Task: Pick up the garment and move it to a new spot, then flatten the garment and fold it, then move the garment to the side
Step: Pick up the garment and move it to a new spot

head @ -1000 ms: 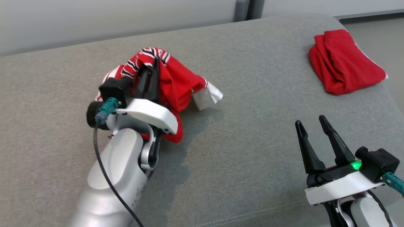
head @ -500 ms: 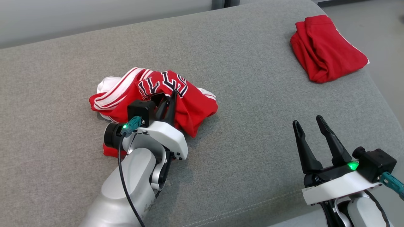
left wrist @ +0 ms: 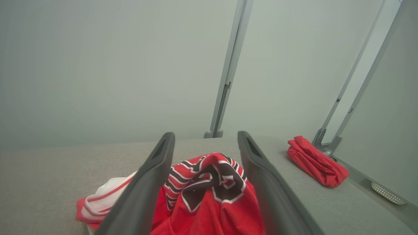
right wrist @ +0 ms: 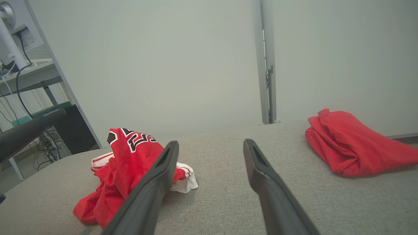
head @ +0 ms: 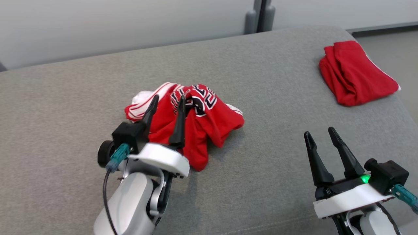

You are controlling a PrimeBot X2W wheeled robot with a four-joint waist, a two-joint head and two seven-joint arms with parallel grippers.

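Observation:
The garment (head: 209,120) is a red jersey with white trim and dark lettering, lying in a crumpled heap on the grey cushioned surface (head: 277,107). My left gripper (head: 169,97) stands open just over the near side of the heap, fingers spread and holding nothing. In the left wrist view the garment (left wrist: 209,195) shows low between the spread fingers of the left gripper (left wrist: 205,134). My right gripper (head: 319,132) is open and empty at the lower right, well apart from the heap. In the right wrist view, the garment (right wrist: 127,163) lies left of the right gripper (right wrist: 211,143).
A second red garment (head: 356,73), folded, lies at the far right near the surface's rounded edge, also in the wrist views (left wrist: 313,161) (right wrist: 352,143). A pale wall with a grey post (head: 259,16) stands behind. Bare grey cushion stretches between the two garments.
My left gripper has opened and let go of the garment. The head camera shifted between frames. The right gripper has stayed open in place.

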